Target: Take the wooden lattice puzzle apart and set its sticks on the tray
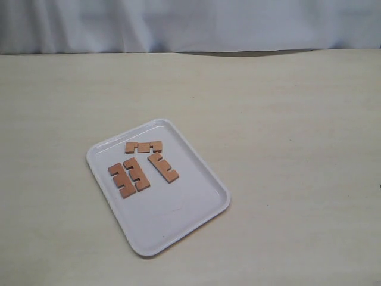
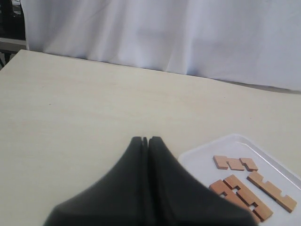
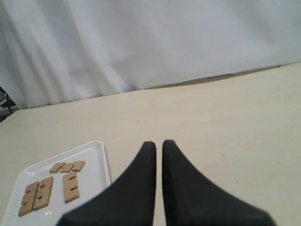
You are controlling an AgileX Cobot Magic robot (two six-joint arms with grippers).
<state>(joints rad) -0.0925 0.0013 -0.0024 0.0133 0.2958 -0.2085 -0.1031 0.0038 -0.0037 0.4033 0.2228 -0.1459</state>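
Closest to the wrist cameras, the left gripper (image 2: pixel 145 139) has its black fingers pressed together along their length, holding nothing. The right gripper (image 3: pixel 158 143) is nearly closed, with only a thin slit between its fingers, and is also empty. Both hang above the bare table (image 1: pixel 286 149), well apart from the tray (image 1: pixel 172 221); neither shows in the exterior view.

The tray lies at an angle on the table, one rounded corner toward the exterior camera, and its near half is bare. All four sticks (image 1: pixel 136 174) lie flat and separate in its far half, so no lattice is left.

- A pair (image 1: pixel 122 180) lies side by side and touching, notches toward the left, on the left of the group.
- A third stick (image 1: pixel 164 167) lies just beside them on the right, at a different angle.
- A fourth stick (image 1: pixel 143 146) lies crosswise beyond them, near the far rim.

Past the table's far edge hangs a white cloth (image 1: pixel 190 24).
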